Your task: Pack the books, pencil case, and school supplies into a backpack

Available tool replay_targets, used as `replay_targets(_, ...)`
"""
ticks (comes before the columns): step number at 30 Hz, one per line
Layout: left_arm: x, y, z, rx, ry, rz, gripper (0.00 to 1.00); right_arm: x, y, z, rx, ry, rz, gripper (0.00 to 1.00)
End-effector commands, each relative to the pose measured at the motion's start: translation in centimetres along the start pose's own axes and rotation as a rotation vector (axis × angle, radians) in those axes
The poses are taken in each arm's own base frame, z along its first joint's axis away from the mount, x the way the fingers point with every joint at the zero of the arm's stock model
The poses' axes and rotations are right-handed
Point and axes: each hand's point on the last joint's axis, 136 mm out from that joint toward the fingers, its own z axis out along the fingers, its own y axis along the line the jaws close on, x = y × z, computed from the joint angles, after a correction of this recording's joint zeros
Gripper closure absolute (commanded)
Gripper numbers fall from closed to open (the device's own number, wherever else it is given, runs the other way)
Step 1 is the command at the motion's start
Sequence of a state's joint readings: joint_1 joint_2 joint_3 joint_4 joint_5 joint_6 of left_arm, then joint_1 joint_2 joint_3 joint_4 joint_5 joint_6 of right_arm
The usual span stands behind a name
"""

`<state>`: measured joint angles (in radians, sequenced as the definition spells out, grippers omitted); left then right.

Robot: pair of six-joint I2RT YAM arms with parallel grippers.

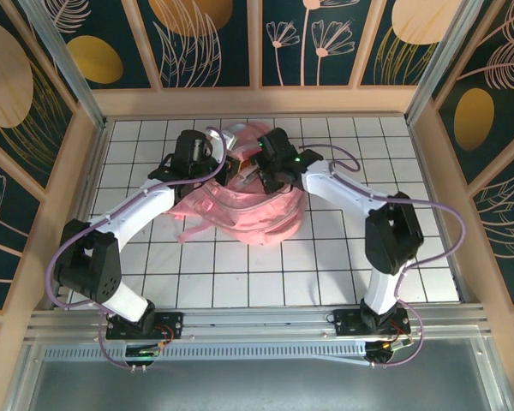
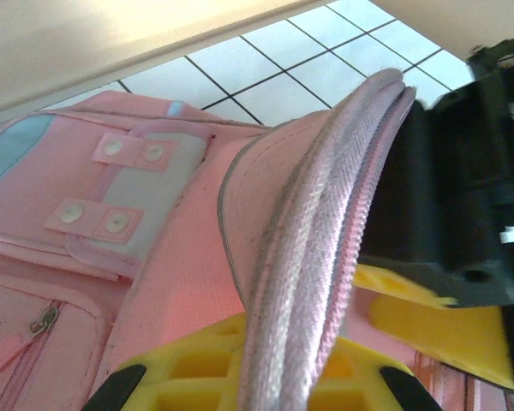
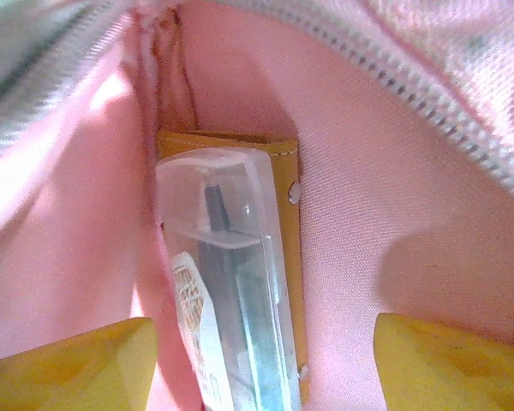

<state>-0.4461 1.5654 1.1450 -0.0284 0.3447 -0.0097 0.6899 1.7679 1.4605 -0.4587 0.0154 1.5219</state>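
Observation:
The pink backpack (image 1: pixel 248 214) lies mid-table with both grippers at its far, open end. My left gripper (image 2: pixel 265 377) is shut on the backpack's zipper rim (image 2: pixel 325 214), which runs up between its yellow fingers. My right gripper (image 3: pixel 265 360) is inside the backpack's pink lining (image 3: pixel 394 197). It is open, its yellow fingers (image 3: pixel 445 360) wide apart. Between them, untouched, stands the clear pencil case (image 3: pixel 231 282) with blue-green things inside. Behind it sits an orange-yellow piece (image 3: pixel 287 171) with a metal stud.
The white tiled table (image 1: pixel 343 257) has wooden side walls (image 1: pixel 86 171) left, right and at the back. The right gripper's black body (image 2: pixel 463 197) sits close beside the held rim. A pink strap (image 1: pixel 188 233) trails off the backpack's near left.

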Motion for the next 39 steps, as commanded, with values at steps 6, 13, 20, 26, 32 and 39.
replay_targets(6, -6.2, -1.8, -1.2, 0.086, -0.175, 0.063, 1.0, -0.7, 0.2, -4.1, -0.104, -0.021, 0.005, 0.57)
replay_targets(13, -6.3, -2.0, -1.0, 0.105, -0.176, 0.046, 1.0, 0.8, -0.6, -3.2, -0.072, -0.026, 0.066, 0.74)
replay_targets(20, -6.4, -2.5, -1.1, 0.132, -0.176, 0.033, 1.0, 2.1, 0.2, -1.0, -0.095, -0.01, 0.073, 0.9)
replay_targets(26, -5.9, -2.6, -1.3, 0.138, -0.168, 0.03, 1.0, 2.0, 1.4, 0.5, -0.149, -0.05, 0.101, 0.94)
replay_targets(32, -5.3, -3.0, -1.1, 0.168, -0.158, 0.015, 1.0, 2.4, 3.5, 2.7, -0.22, -0.031, 0.123, 0.95)
replay_targets(39, -5.9, -4.3, -1.9, 0.225, -0.162, 0.068, 0.77, 2.1, 2.8, 3.5, -0.185, -0.003, 0.065, 0.92)
